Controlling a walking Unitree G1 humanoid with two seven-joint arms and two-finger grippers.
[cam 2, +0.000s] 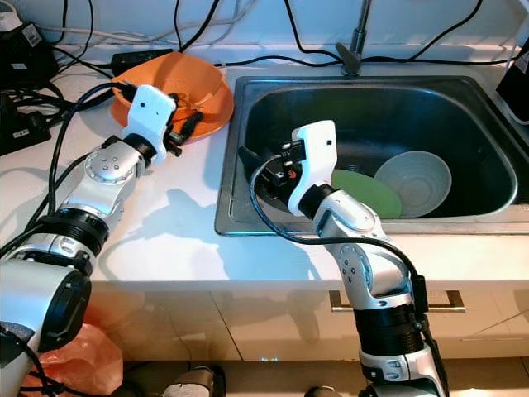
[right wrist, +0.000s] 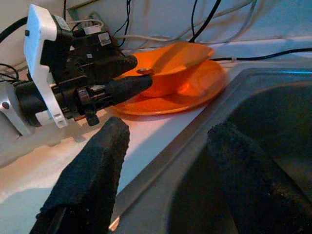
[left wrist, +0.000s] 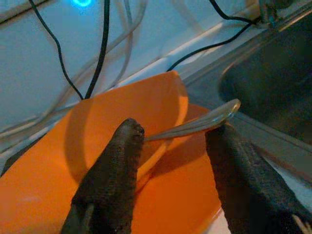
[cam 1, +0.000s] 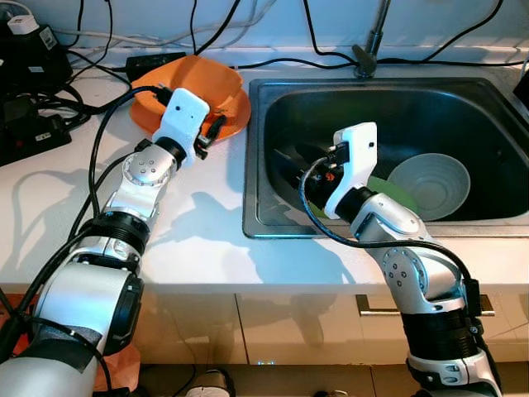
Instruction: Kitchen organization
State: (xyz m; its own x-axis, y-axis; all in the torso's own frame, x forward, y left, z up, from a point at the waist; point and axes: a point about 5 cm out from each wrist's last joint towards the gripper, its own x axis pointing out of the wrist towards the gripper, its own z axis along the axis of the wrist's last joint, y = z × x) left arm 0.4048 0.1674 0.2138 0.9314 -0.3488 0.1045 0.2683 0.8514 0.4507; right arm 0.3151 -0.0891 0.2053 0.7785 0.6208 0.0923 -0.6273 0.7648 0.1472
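Right gripper (cam 2: 252,169) over the sink (cam 1: 264,149), fingers apart.
Left gripper (cam 1: 213,132) over orange bowl (cam 1: 216,83) on tabletop (cam 1: 198,223), fingers apart beside a spoon (left wrist: 195,126).

An orange bowl (cam 1: 192,83) is seen on an orange plate (cam 1: 231,120), a metal spoon (left wrist: 195,124) resting inside it.

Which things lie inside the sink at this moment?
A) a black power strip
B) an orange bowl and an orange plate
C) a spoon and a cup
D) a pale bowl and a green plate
D: a pale bowl rests on the bottom of the sink, beside a green plate; the orange bowl and the orange plate stand on the counter to the left of the sink.
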